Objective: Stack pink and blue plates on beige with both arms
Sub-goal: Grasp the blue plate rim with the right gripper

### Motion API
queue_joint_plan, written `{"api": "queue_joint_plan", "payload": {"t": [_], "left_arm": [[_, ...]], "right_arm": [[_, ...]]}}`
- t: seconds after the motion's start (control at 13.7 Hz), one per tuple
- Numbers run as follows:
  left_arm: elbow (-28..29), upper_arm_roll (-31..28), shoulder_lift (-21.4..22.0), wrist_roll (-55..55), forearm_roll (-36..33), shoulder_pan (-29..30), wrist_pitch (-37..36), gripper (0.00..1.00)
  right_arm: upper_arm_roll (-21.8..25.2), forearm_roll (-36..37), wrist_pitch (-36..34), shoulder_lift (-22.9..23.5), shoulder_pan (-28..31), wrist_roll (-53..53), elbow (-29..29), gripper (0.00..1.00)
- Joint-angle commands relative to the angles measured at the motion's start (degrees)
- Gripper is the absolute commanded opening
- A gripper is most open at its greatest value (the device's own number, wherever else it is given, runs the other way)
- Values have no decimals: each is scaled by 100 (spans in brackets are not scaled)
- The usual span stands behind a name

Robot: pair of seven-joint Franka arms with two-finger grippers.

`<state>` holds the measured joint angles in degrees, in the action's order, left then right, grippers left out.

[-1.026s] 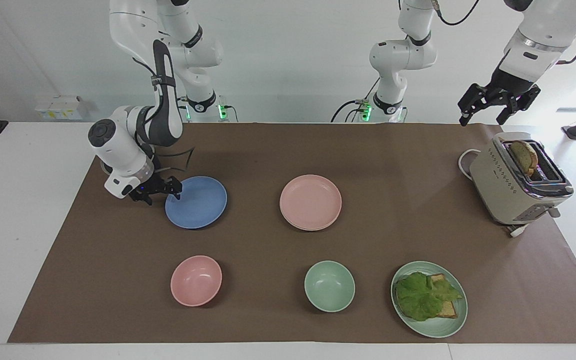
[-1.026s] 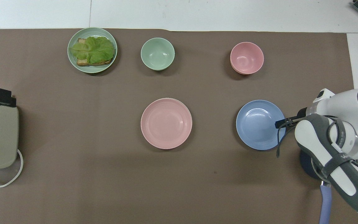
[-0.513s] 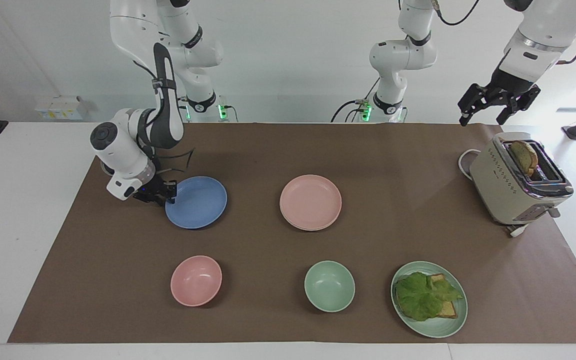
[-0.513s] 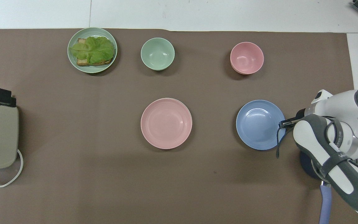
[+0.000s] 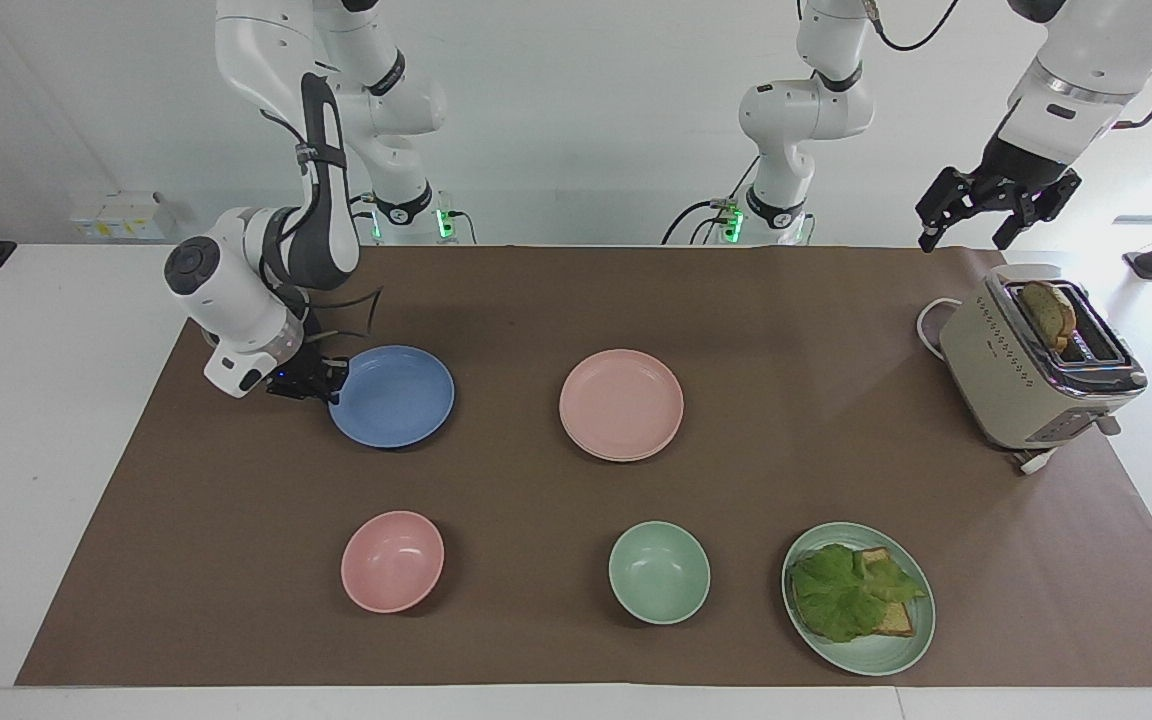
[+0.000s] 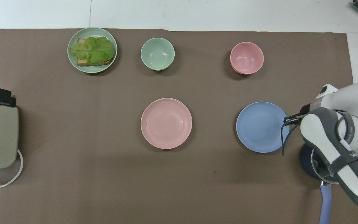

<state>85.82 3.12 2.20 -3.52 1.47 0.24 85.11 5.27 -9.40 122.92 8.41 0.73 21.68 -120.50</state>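
Observation:
My right gripper (image 5: 324,384) (image 6: 287,119) is shut on the rim of the blue plate (image 5: 392,396) (image 6: 262,127), at the edge toward the right arm's end of the table. The plate hangs just above the brown mat and casts a shadow on it. The pink plate (image 5: 621,400) (image 6: 166,123) lies mid-table on top of the beige plate (image 5: 636,457), of which only a thin pale rim shows beneath it. My left gripper (image 5: 996,205) waits open in the air above the mat's corner by the toaster.
A pink bowl (image 5: 392,560), a green bowl (image 5: 658,572) and a green plate (image 5: 901,650) with lettuce and bread stand in a row farthest from the robots. A beige toaster (image 5: 1021,375) holding bread stands at the left arm's end. A dark round thing (image 6: 306,161) lies under the right arm.
My right gripper closed on the blue plate's rim and raised it slightly off the mat. The left arm has not moved.

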Motion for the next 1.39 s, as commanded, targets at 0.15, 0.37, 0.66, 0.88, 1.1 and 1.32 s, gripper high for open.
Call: {"api": "queue_joint_plan", "payload": {"t": [0.15, 0.37, 0.66, 0.88, 1.1, 1.32], "left_arm": [[57, 57, 52, 62, -77, 72, -38, 100], [57, 57, 52, 62, -77, 72, -38, 100], [57, 57, 52, 62, -77, 72, -38, 100], [57, 57, 52, 62, -77, 72, -38, 100], [57, 57, 52, 62, -77, 72, -38, 100], [57, 57, 52, 62, -77, 72, -38, 100]], "right_arm": [[-52, -105, -759, -857, 41, 46, 78, 0], [-113, -106, -1584, -1104, -29, -399, 586, 0], [-464, -106, -2394, -1219, -99, -1322, 1273, 0], [-877, -395, -2317, -1219, -309, -2542, 1292, 0], [-922, -404, -1773, -957, -985, -3562, 1274, 0], [-922, -439, -843, -447, -1802, -4907, 1283, 0]]}}
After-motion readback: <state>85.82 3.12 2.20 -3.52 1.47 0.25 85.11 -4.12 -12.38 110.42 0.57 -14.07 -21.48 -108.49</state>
